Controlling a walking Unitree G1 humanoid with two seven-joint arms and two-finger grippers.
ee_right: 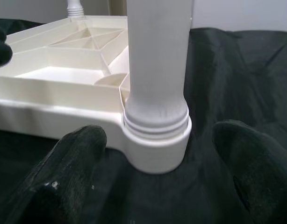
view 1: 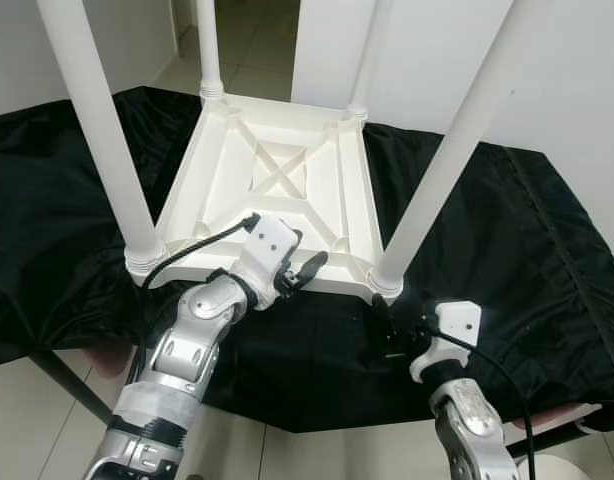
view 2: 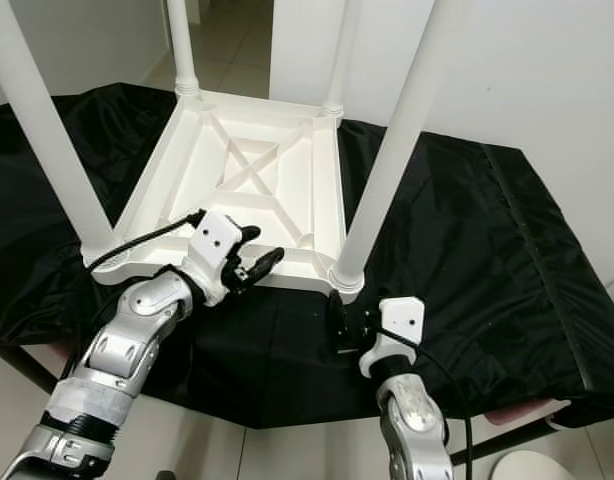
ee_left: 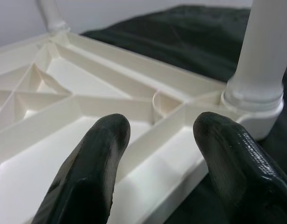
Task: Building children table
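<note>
- Black cloth (view 1: 527, 250) covers the work surface, with pale floor tiles beyond at 12 o'clock and a white wall at 2 o'clock; the drape probably protects the tabletop's face during assembly.
- One white plastic children's table (view 1: 277, 190) lies upside down at the centre of the cloth, ribbed underside up, so that the leg sockets face upward and the legs can be fitted from above.
- Four white legs stand upright in the four corner sockets: near-left leg (view 1: 97, 130) at 9 o'clock, near-right leg (view 1: 447, 160) at 3 o'clock, far-left leg (view 1: 209, 50) at 11 o'clock, far-right leg (view 1: 372, 55) at 1 o'clock. All four appear seated, so the assembly looks close to finished.
- Left gripper (view 1: 305, 272) sits over the near edge of the tabletop at 6 o'clock, its two fingers (ee_left: 94, 163) spread apart above the ribbing and holding nothing; it seems placed to steady the top.
- Right gripper (ee_right: 157, 158) rests low on the cloth at 5 o'clock, facing the socket collar (ee_right: 155, 140) of the near-right leg. Its fingers are wide open on either side of the collar, apart from it; this suggests a readiness to grip or press that leg home.
- Count: one tabletop, four legs, one cloth, two grippers.
</note>
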